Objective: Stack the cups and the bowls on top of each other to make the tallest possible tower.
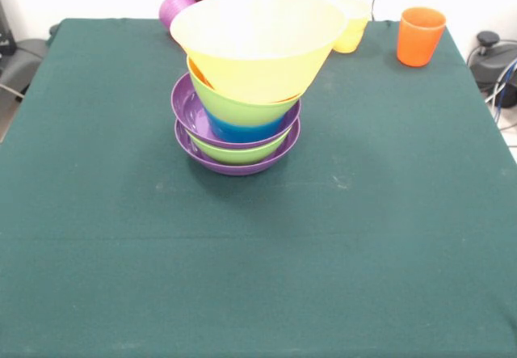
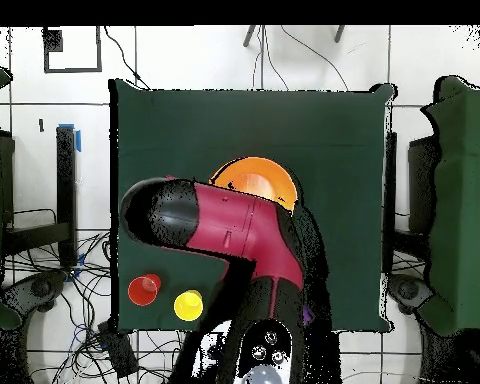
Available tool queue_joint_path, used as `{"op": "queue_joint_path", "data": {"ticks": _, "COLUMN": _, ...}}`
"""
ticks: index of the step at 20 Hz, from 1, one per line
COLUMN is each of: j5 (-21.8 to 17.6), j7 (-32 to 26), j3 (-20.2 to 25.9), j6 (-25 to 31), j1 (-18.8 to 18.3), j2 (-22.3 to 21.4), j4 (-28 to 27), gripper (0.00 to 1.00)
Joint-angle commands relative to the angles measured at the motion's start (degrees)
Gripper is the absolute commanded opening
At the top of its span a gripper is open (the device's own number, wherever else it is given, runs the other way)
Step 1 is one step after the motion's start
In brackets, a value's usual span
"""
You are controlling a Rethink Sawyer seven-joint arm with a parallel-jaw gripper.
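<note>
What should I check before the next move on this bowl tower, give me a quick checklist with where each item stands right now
1. Tower standing: ok. The pile sits on the green cloth, big yellow bowl on top.
2. Tower straight: not ok. The yellow bowl sits tilted, leaning toward the picture's right in the front view.
3. Loose cups within sight: ok. Orange cup and yellow cup stand upright at the far edge; purple cup lies on its side behind the tower.
4. Arm clear of the tower: ok in the front view. From overhead it covers most of the pile.
5. Jaws' state: cannot tell; neither view shows them.
</note>
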Motion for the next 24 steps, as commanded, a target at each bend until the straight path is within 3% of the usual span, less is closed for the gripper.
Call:
{"op": "queue_joint_path", "data": {"ticks": 1, "j5": 1.16, "j7": 12.85, "j3": 1.34, "j6": 3.52, "j1": 2.10, "j2": 1.50, "j4": 2.37, "gripper": 1.00}}
{"op": "queue_joint_path", "data": {"ticks": 14, "j5": 1.97, "j7": 17.85, "j3": 0.92, "j6": -2.64, "j1": 5.47, "j2": 4.35, "j4": 3.17, "gripper": 1.00}}
{"op": "queue_joint_path", "data": {"ticks": 24, "j5": 2.41, "j7": 19.02, "j3": 1.87, "j6": -8.61, "j1": 5.90, "j2": 6.75, "j4": 4.69, "gripper": 1.00}}
